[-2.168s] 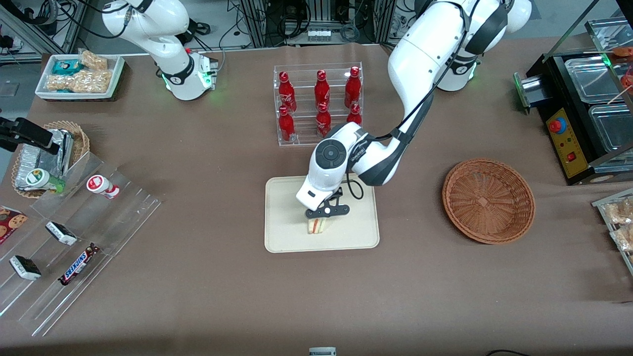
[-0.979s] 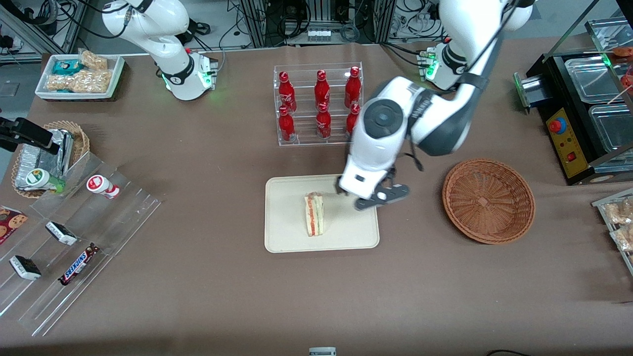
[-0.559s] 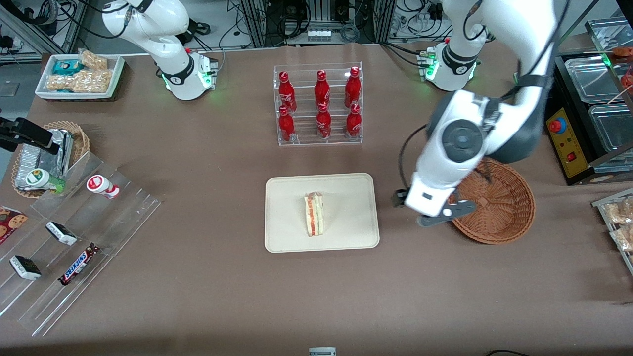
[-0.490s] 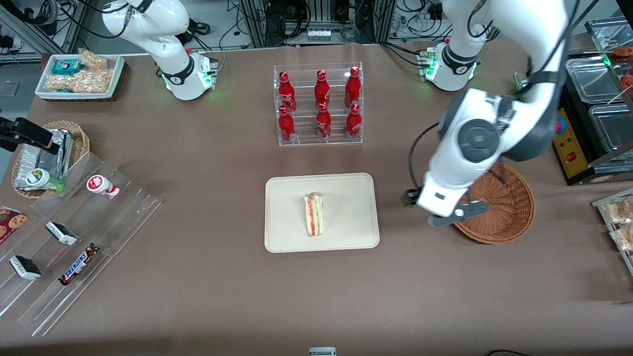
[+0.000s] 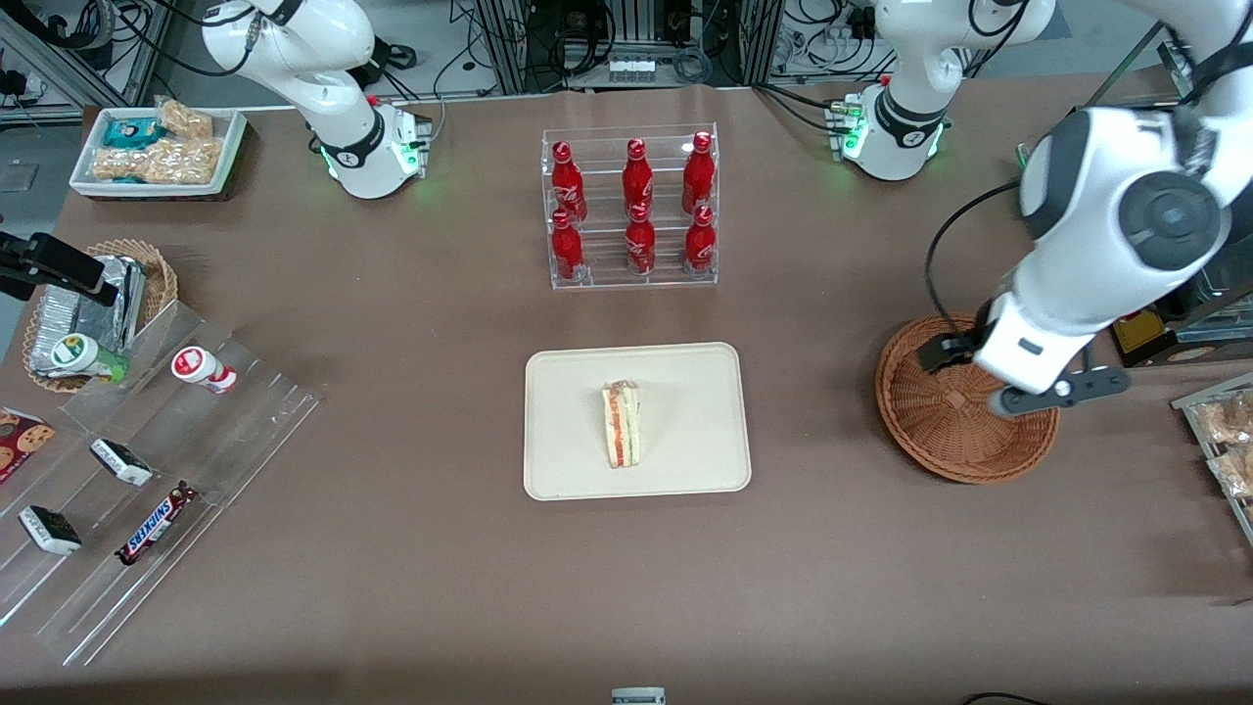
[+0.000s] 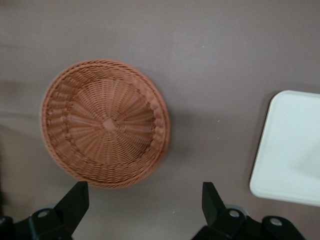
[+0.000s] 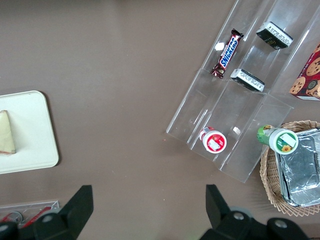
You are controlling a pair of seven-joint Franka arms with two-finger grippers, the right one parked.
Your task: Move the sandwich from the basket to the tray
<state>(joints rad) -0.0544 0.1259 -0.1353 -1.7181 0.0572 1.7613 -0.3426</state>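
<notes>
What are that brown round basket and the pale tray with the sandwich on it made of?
The basket looks like woven wicker, reddish-brown and matte: radiating strands and a braided rim show in the wrist view. The tray looks like moulded plastic or pressed fibre, cream and matte, smooth with rounded corners; which one is unclear. The sandwich lies on it. The open gripper hangs above the basket.

"SNICKERS" on candy bar [image 5: 156, 522] on clear stand, Coca-Cola script on red bottles [image 5: 637, 181]
</notes>
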